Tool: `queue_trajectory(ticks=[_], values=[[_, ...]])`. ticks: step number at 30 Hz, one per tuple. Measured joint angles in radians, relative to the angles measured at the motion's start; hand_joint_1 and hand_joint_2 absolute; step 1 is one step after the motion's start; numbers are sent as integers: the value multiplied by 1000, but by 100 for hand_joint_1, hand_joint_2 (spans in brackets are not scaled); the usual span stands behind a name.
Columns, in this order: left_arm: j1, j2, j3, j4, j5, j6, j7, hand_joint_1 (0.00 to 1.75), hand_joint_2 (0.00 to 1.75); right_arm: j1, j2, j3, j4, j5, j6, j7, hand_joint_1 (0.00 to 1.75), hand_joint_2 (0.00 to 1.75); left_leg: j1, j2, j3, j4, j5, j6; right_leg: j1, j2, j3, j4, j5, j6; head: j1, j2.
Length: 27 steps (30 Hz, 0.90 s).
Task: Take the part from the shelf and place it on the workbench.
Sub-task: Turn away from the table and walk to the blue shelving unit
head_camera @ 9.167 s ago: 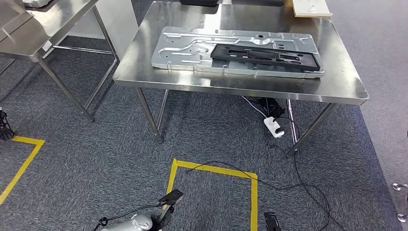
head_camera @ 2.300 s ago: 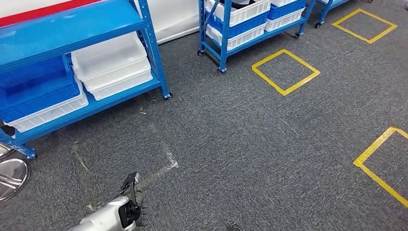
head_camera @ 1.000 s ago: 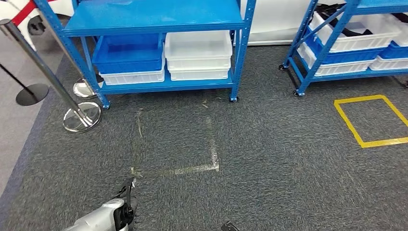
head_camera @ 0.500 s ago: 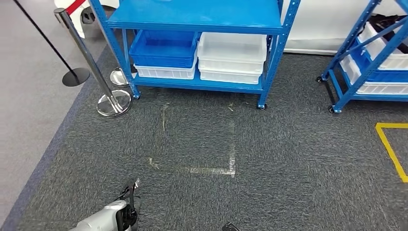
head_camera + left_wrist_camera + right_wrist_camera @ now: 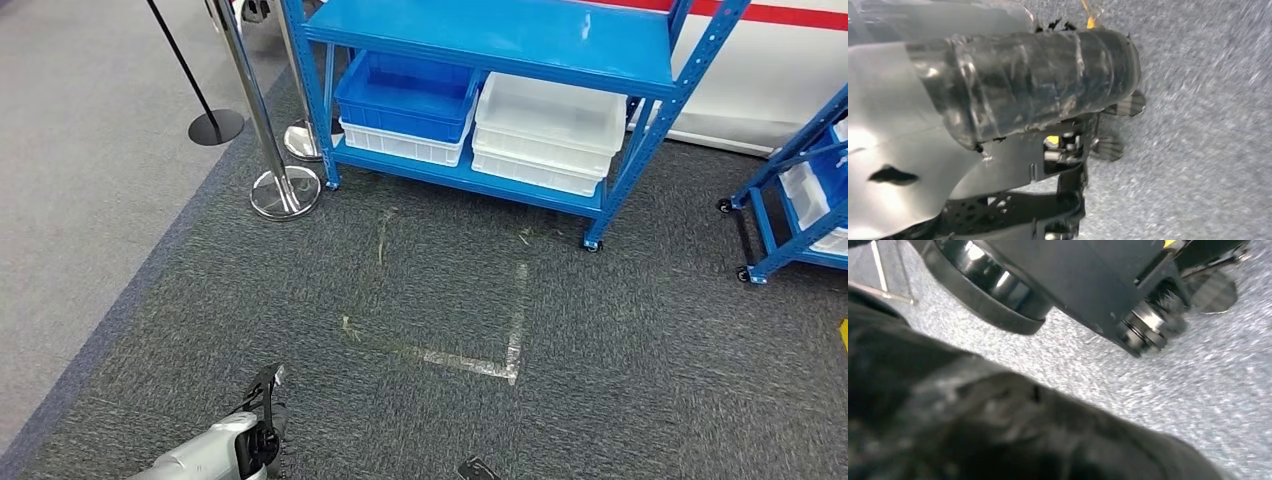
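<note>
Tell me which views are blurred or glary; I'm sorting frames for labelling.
Head view: mostly sharp, pale sheen on the blue metal shelf top. Left wrist view: grey speckled carpet smeared, glare on the left hand. Right wrist view: foreground dark, out of focus.

Two stacks of bins [image 5: 545, 125] sit side by side on the shelf's [image 5: 480, 35] low tier; stanchions [image 5: 284, 190] stand left, apparently another rack [image 5: 795, 215] right.

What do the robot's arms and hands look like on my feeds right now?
The left arm is a smooth silver shell ending in a black wrist joint, and the left hand has thin dark fingers. Up close, the left wrist view shows a grey thumb wrapped in glossy, wrinkled tape. The right hand is a dark blur.
</note>
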Motion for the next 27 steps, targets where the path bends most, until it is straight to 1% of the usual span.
queue_trajectory(ticks=[1, 2, 3, 4, 5, 6, 7, 8, 9, 11, 12, 13, 14, 15, 16, 17, 18, 19, 20, 21, 22, 23, 25, 27], values=[[0, 0, 0, 0, 0, -1, -2, 0, 0, 3, 0, 0, 0, -1, 4, -5, 0, 0, -1, -7, 1, 1, -2, 4, 0, 7, -39, 63, -16, 0, 1, 0], [1, 0, 0, 0, 1, -1, -3, 0, 0, 7, -1, 0, 0, -1, 6, -7, 0, 0, -1, -15, 2, 2, -4, 5, 0, 9, -65, 94, -12, 1, 1, 0], [2, 0, 0, 0, 1, -1, -3, 0, 0, 9, -1, 0, 1, -1, 7, -8, 0, 0, -1, -23, 4, 4, -7, 5, -1, 9, -73, 89, 11, 0, 1, 0], [3, -1, 0, 0, 1, -1, -3, 0, 0, 10, -1, 0, 1, -1, 7, -8, 0, 0, -1, -30, 7, 7, -11, 4, -1, 10, -65, 51, 47, -1, 1, 0], [4, -1, 0, 0, 2, -1, -3, 0, 0, 9, -1, 0, 1, -1, 6, -8, 0, 0, 0, -37, 10, 11, -16, 1, -1, 11, -41, -17, 89, -3, 1, 0], [4, -1, 0, 0, 1, -1, -3, 0, 0, 7, -1, 0, 1, -1, 5, -8, 0, 0, -1, -42, 10, 17, -22, -4, -1, 13, -17, -79, 117, -5, 2, 0], [3, -2, 0, 0, 2, -1, -3, 0, 0, 6, -2, 0, 1, -1, 4, -8, 0, 0, -2, -46, 10, 22, -26, -10, 0, 16, 2, -125, 134, -8, 3, 0], [4, -2, 0, 0, 2, -1, -4, 0, 0, 5, -2, 0, 1, -2, 3, -8, 0, 0, -4, -49, 9, 25, -30, -15, 1, 18, 13, -152, 139, -11, 3, 0], [4, -1, 0, 0, 2, -1, -4, 0, 0, 5, -2, 0, 1, -2, 3, -8, 0, 0, -4, -50, 9, 25, -32, -20, 3, 18, 16, -156, 135, -14, 4, 0], [5, 1, 0, 0, 2, -1, -4, 0, 0, 4, -2, 0, 1, -2, 3, -8, 0, 0, -2, -50, 9, 25, -36, -29, 2, 18, 21, -161, 137, -23, 4, 0], [5, 1, 0, 0, 2, -1, -4, 0, 0, 4, -2, 0, 1, -2, 3, -8, 0, 0, -1, -47, 5, 38, -45, -35, 0, 17, 25, -165, 137, -28, 2, 0], [5, 2, 0, 0, 2, -2, -4, 0, 0, 3, -2, 0, 1, -2, 3, -8, 0, 0, 0, -45, -8, 68, -62, -40, -2, 16, 30, -169, 137, -33, -1, 0], [5, 2, 0, 0, 2, -2, -4, 0, 0, 2, -2, 0, 1, -2, 3, -8, 0, 0, 3, -42, -32, 118, -85, -46, -3, 15, 36, -172, 135, -37, -3, 0], [5, 1, 0, 0, 2, -2, -4, 0, 0, 2, -2, 0, 1, -2, 3, -8, 0, 0, 4, -40, -65, 181, -111, -50, -3, 15, 39, -173, 133, -40, -5, 0], [7, 1, 0, 0, 2, -2, -4, 0, 0, 2, -2, 0, 1, -2, 3, -8, 0, 0, 6, -39, -100, 241, -128, -54, -2, 14, 42, -173, 130, -42, -5, 0], [10, 1, 0, 0, 2, -2, -4, 0, 0, 3, -2, 0, 1, -2, 3, -8, 0, 0, 8, -39, -126, 280, -131, -57, -2, 14, 44, -172, 127, -44, -6, 0], [12, 1, 0, 0, 2, -2, -4, 0, 0, 4, -2, 0, 1, -2, 3, -8, 0, 0, 10, -38, -137, 284, -115, -58, -2, 14, 48, -172, 123, -43, -6, 0], [14, 1, 0, 0, 2, -2, -4, 0, 0, 5, -2, 0, 1, -2, 3, -8, 0, 0, 11, -37, -128, 250, -82, -58, -2, 14, 53, -172, 120, -42, -6, 0], [14, 1, 0, 0, 2, -2, -4, 0, 0, 5, -2, 0, 1, -2, 3, -8, 0, 0, 13, -34, -104, 187, -39, -57, -3, 15, 59, -172, 115, -40, -6, 0], [13, 1, 0, 0, 2, -2, -5, 0, 0, 4, -2, 0, 1, -2, 4, -8, 0, 0, 12, -31, -75, 123, -9, -55, -2, 14, 65, -172, 110, -36, -5, 0], [12, 1, 0, 0, 3, -2, -6, 0, 0, 4, -2, 0, 1, -2, 5, -8, 0, 0, 9, -28, -49, 67, 9, -52, -1, 14, 68, -172, 105, -31, -5, 0], [11, 1, 0, 0, 3, -2, -7, 0, 0, 3, -2, 0, 1, -2, 6, -8, 0, 0, 7, -27, -33, 34, 13, -48, 0, 14, 71, -173, 102, -26, -5, 0], [11, 1, -1, 0, 3, -2, -8, 0, 0, 1, -2, 0, 1, -2, 7, -7, 0, 0, 1, -29, -22, 17, 2, -37, 1, 12, 74, -177, 97, -15, -4, 0], [10, 1, -1, 0, 4, -1, -9, 0, 0, 0, -2, 0, 1, -2, 7, -7, 0, 0, 5, -31, -11, 9, 0, -27, 0, 12, 75, -171, 89, -4, -3, 0]])
